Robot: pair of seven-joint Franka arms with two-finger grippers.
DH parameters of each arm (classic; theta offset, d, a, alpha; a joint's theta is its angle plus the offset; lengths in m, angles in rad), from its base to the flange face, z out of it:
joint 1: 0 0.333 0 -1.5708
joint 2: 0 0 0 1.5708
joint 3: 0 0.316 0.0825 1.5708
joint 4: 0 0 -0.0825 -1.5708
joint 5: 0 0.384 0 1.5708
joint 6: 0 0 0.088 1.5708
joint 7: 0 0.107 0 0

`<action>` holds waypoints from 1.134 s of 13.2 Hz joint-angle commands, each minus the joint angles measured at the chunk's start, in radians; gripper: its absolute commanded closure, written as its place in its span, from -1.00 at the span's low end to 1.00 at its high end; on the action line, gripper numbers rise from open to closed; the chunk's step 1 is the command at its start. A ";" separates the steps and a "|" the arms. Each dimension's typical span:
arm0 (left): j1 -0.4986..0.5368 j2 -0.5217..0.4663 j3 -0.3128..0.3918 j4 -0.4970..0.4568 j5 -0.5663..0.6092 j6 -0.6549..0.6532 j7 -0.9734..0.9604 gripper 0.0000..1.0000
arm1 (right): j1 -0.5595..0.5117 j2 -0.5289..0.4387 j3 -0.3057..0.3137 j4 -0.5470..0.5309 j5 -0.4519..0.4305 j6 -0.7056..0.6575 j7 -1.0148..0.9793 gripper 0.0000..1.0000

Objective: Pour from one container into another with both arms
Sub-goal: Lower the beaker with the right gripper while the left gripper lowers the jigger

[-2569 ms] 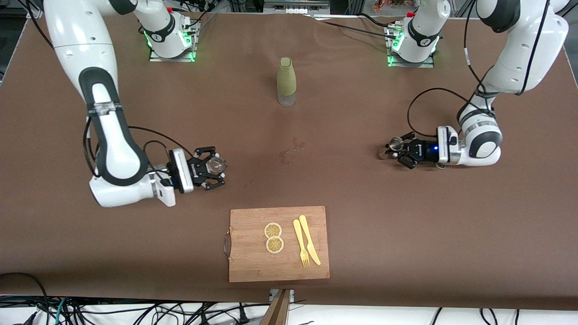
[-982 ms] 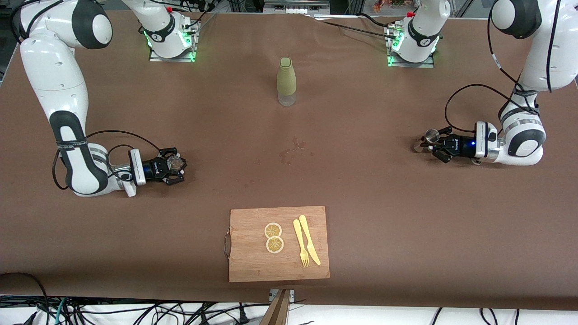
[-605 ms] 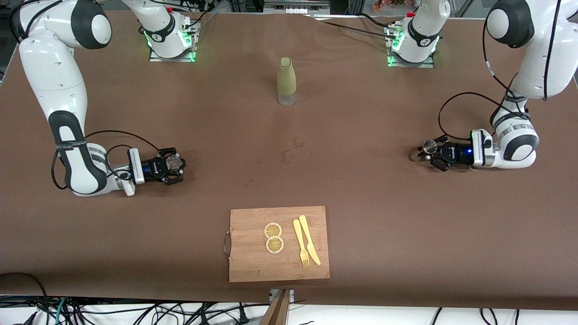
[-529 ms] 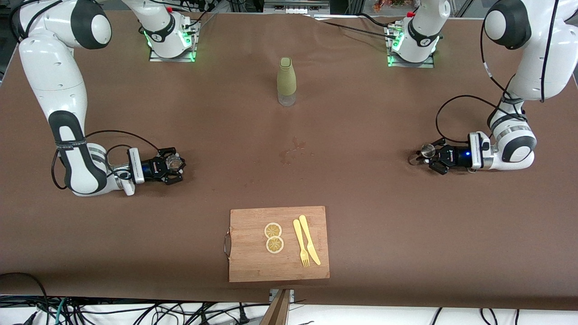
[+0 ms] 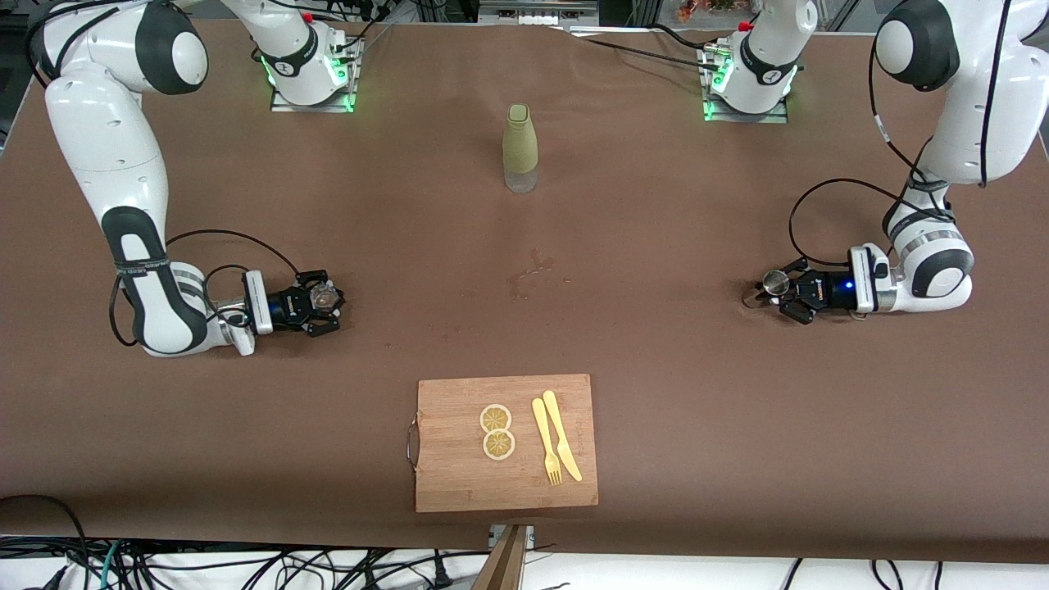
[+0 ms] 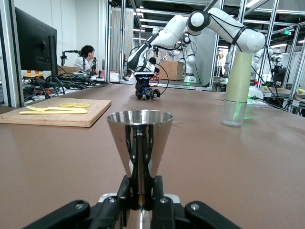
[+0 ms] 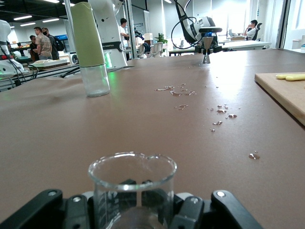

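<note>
The left gripper (image 5: 777, 285), low at the left arm's end of the brown cloth-covered desk (image 5: 656, 369), had its fingers clenched on the stem of a small polished steel measuring cup shaped like a cone (image 6: 139, 140). The cup stood upright, its wide round mouth upward and its long axis vertical; the front view showed its base at or just above the desk, though whether it touched could not be told.

The right gripper (image 5: 320, 301), low at the right arm's end of the desk, had its fingers clenched around a small clear glass beaker (image 7: 131, 188), a thin-walled cylinder with a rolled rim. It too stood upright with its mouth open upward.

Between the two arms, nearer the bases, stood a tall bottle with a matte pale-green sleeve and a clear base (image 5: 519, 148), upright. Scattered water droplets (image 5: 537, 270) lay on the cloth near the desk's middle. Nearer the front camera lay a rectangular bamboo cutting board with a metal handle (image 5: 459, 483), carrying two round lemon slices (image 5: 497, 431), a yellow plastic fork (image 5: 545, 443) and a yellow plastic knife (image 5: 562, 435) lying side by side. Nothing lay between the two grippers except the droplets.
</note>
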 commanded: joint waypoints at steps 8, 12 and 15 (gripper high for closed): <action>-0.011 0.035 0.031 0.013 -0.025 -0.007 0.085 0.14 | 0.028 0.011 0.007 0.014 0.005 0.042 -0.006 -1.00; -0.008 0.035 0.065 0.011 -0.014 -0.029 0.107 -0.16 | 0.017 0.003 -0.017 0.013 -0.012 0.039 -0.004 -1.00; -0.008 0.017 0.112 0.036 0.045 -0.047 0.105 -1.00 | 0.014 -0.009 -0.078 0.013 -0.013 0.016 0.011 -1.00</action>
